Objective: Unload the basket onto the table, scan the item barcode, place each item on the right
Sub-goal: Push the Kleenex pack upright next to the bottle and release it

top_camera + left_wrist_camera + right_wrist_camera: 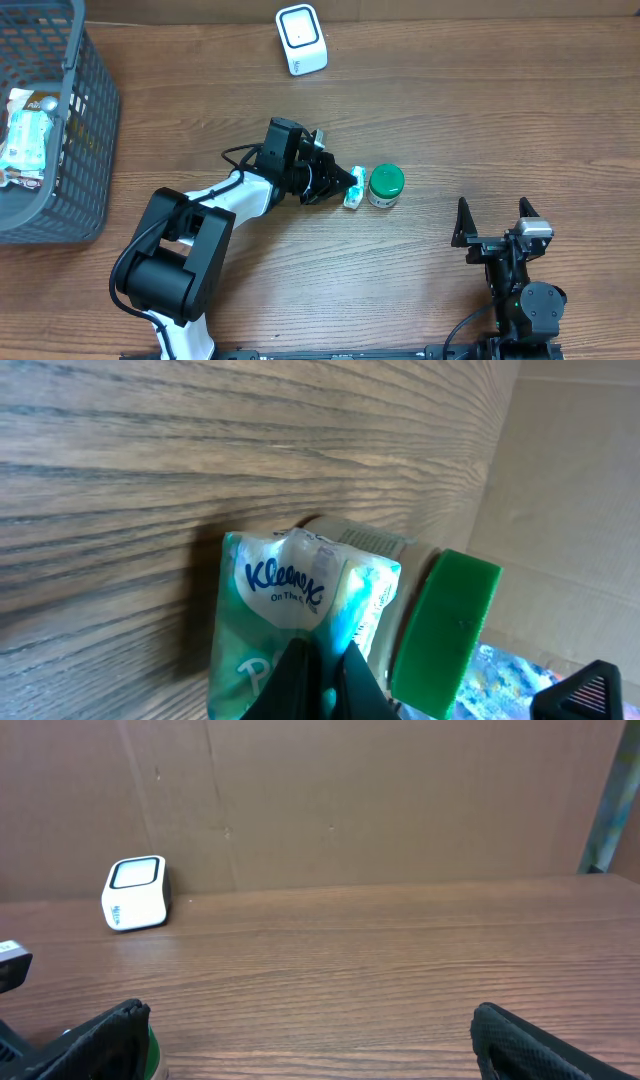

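A small green-and-white Kleenex tissue pack point(353, 197) lies on the wooden table mid-centre, and my left gripper point(350, 183) is shut on its edge. In the left wrist view the black fingertips point(300, 675) pinch the lower end of the pack point(300, 595). A jar with a green lid point(385, 185) stands against the pack on its right; its lid point(445, 630) shows close beside the pack. The white barcode scanner point(301, 39) stands at the back of the table, also visible in the right wrist view point(135, 892). My right gripper point(494, 218) rests open at the front right, holding nothing.
A grey mesh basket point(85, 140) with several packaged goods inside sits at the far left edge. A brown cardboard wall point(400, 800) closes off the back of the table. The right gripper's fingers point(530, 1040) hang over bare wood.
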You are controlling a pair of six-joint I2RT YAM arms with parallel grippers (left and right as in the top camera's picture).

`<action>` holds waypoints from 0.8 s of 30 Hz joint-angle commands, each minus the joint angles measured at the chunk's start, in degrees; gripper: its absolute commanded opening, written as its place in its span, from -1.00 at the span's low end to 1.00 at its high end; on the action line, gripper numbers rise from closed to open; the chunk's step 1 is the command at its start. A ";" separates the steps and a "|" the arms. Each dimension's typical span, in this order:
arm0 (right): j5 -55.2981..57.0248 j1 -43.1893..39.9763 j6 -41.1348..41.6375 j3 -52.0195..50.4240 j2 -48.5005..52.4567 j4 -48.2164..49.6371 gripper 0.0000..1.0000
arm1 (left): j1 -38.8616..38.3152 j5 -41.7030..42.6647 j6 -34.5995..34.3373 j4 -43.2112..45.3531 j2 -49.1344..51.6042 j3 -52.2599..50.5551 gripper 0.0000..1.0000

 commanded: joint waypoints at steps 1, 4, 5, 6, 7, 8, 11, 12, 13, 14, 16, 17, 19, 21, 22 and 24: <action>0.55 -0.20 0.22 -0.61 -0.46 0.31 1.00 | -1.05 -2.08 -0.37 0.33 -0.33 -1.07 -0.91; 0.57 -0.20 0.22 -0.61 -0.46 0.31 1.00 | -1.29 -1.84 -0.39 1.16 -0.33 -1.09 -0.91; 0.55 -0.20 0.22 -0.61 -0.46 0.31 1.00 | -1.27 -1.49 -0.37 1.86 -0.33 -1.09 -0.91; 0.55 -0.20 0.22 -0.61 -0.46 0.31 1.00 | -1.27 -0.83 -0.37 2.84 -0.33 -1.09 -0.91; 0.57 -0.20 0.22 -0.61 -0.46 0.31 1.00 | -1.27 0.02 -0.37 3.78 -0.33 -1.09 -0.91; 0.55 -0.20 0.22 -0.61 -0.46 0.31 1.00 | -1.27 0.90 -0.37 4.92 -0.33 -1.09 -0.89; 0.57 -0.20 0.22 -0.61 -0.46 0.31 1.00 | -1.27 1.07 -0.37 5.62 -0.33 -1.09 -0.87; 0.57 -0.20 0.22 -0.61 -0.46 0.31 1.00 | -1.29 0.81 -0.33 5.42 -0.33 -1.11 -0.86; 0.55 -0.20 0.22 -0.61 -0.46 0.31 1.00 | -1.29 0.42 -0.28 4.92 -0.33 -1.14 -0.86; 0.55 -0.20 0.22 -0.61 -0.46 0.31 1.00 | -1.29 0.20 -0.13 4.50 -0.33 -1.14 -0.86; 0.55 -0.20 0.22 -0.61 -0.46 0.31 1.00 | -1.46 0.09 0.50 4.22 -0.33 -1.18 -0.86; 0.55 -0.20 0.22 -0.61 -0.46 0.31 1.00 | -1.66 -0.15 0.92 3.98 -0.33 -1.18 -0.87; 0.55 -0.20 0.22 -0.61 -0.46 0.31 1.00 | -2.23 -0.55 1.90 3.82 -0.33 -1.18 -0.88; 0.55 -0.20 0.22 -0.61 -0.46 0.31 1.00 | -2.71 -1.33 2.29 3.82 -0.33 -1.20 -0.88; 0.57 -0.20 0.22 -0.61 -0.46 0.31 1.00 | -2.89 -1.68 2.25 3.82 -0.33 -1.18 -0.86; 0.55 -0.20 0.22 -0.61 -0.46 0.31 1.00 | -3.13 -2.49 2.27 3.78 -0.33 -1.18 -0.86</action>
